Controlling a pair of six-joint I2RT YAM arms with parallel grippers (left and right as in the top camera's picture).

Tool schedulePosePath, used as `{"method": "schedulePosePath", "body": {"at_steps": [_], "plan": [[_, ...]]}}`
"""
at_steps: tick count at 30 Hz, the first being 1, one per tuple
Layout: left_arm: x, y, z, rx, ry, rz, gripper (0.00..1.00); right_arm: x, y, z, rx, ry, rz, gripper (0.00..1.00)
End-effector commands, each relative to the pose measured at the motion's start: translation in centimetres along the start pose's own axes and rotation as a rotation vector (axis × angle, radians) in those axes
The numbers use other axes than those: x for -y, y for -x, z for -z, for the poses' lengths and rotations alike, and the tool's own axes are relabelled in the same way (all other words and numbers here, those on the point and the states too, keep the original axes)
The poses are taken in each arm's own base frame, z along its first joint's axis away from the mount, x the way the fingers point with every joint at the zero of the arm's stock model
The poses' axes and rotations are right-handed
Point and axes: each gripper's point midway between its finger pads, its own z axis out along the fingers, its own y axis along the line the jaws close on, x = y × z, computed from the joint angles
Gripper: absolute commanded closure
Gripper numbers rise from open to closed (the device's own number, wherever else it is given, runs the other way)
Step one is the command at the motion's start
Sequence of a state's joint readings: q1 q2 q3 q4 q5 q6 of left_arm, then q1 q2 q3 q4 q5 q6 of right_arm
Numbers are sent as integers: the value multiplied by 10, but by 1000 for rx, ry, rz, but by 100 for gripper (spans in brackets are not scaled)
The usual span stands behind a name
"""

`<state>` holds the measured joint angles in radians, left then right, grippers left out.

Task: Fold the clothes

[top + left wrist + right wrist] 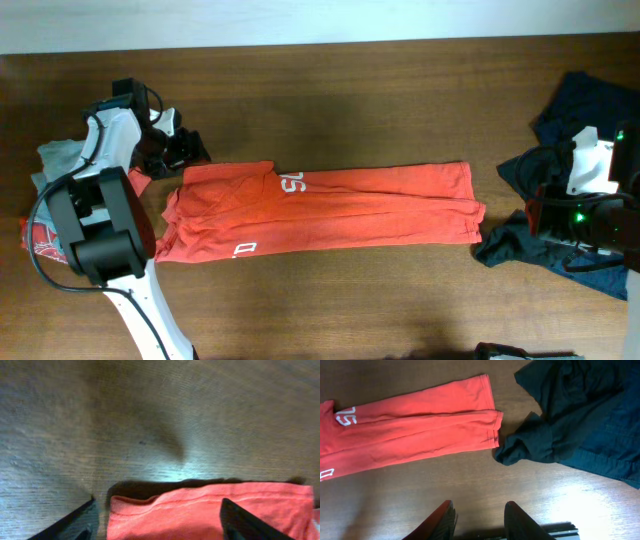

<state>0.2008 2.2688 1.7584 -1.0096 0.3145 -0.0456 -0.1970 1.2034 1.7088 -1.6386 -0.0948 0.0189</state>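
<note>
The clothes' orange-red T-shirt (pixel 320 205) lies folded lengthwise into a long strip across the middle of the table, white lettering showing. My left gripper (pixel 185 150) is at its far left corner. In the left wrist view that gripper (pixel 158 510) is open, its fingers (pixel 245 522) straddling the shirt's hemmed edge (pixel 200 510) close to the wood. A dark navy garment (pixel 560 240) lies crumpled at the right. My right gripper (pixel 538 200) hovers beside it. Seen from the right wrist, the right gripper (pixel 479 505) is open over bare wood with nothing between its fingers.
A grey cloth (pixel 60 155) and a red printed cloth (pixel 40 238) lie at the table's left edge under the left arm. More dark fabric (pixel 590 100) sits at the far right. The shirt's right end (pixel 485 410) nearly meets the navy garment (pixel 570 420).
</note>
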Motion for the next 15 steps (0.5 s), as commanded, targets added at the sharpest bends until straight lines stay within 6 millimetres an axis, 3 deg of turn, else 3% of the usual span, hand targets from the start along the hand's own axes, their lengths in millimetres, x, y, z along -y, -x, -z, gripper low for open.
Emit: {"method": "schedulePosePath", "body": {"at_steps": [1,4,11,15], "plan": [[-6,-7,-13,-46,-2,3,31,0,-1,0,0,3,-6,62],[-6,-9,-13,-56,2,6,52,0,-1,0,0,3,-6,62],[-9,-12,-13,-68,19,9,78,0,-1,0,0,3,-6,62],[-15,-13,-12,-70,54,8,99,0,-1,0,0,3,-6,62]]}}
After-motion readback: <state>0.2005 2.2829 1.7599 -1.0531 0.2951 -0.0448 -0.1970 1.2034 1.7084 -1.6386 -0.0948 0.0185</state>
